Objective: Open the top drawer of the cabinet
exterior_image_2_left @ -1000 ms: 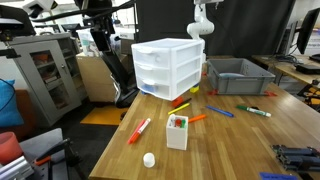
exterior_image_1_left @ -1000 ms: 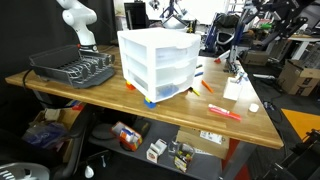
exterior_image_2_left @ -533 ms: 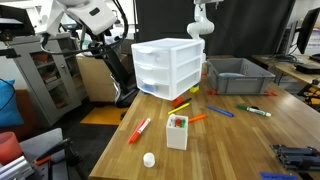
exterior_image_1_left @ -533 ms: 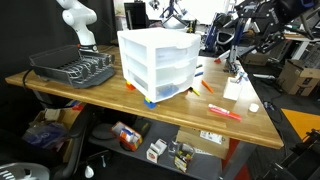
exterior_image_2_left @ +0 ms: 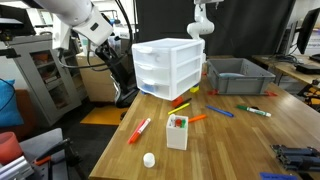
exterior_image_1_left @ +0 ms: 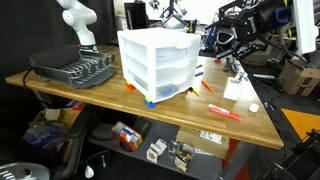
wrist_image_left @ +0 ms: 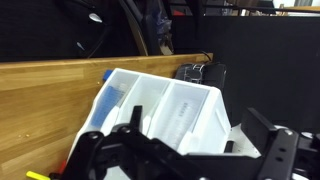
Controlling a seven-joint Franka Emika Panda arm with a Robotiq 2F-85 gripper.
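While the cabinet (exterior_image_1_left: 157, 62) has not budged on the bench (exterior_image_1_left: 90, 95) over the last second, the arm (exterior_image_2_left: 88, 22) has swung into frame. It was barely visible a second ago and now reaches in high on the drawer-front side of the cabinet, though well apart from it in both exterior views. The top drawer (exterior_image_2_left: 152, 60) sits uppermost in the cabinet, front flush with the two drawers under it, so it is shut and nothing is opened yet. The wrist view looks down at the cabinet (wrist_image_left: 165, 110) from above at a slant, with the end effector (wrist_image_left: 190, 150) in the foreground. Its two dark fingers are spread wide and nothing is between them. No contact with the cabinet is visible anywhere. Judgement: this is the approach phase, with the move so far only closing the gap and pointing the wrist camera at the target. What's left is to come down to top-drawer height in front of the cabinet, catch the lip or handle, then pull straight out. I can make out the handle from these views. Risk: the cabinet looks like light plastic, so a pull may drag the whole unit across the bench instead of sliding the drawer. The dish rack (exterior_image_1_left: 72, 68) on the far side of the cabinet from the arm is out of the way.
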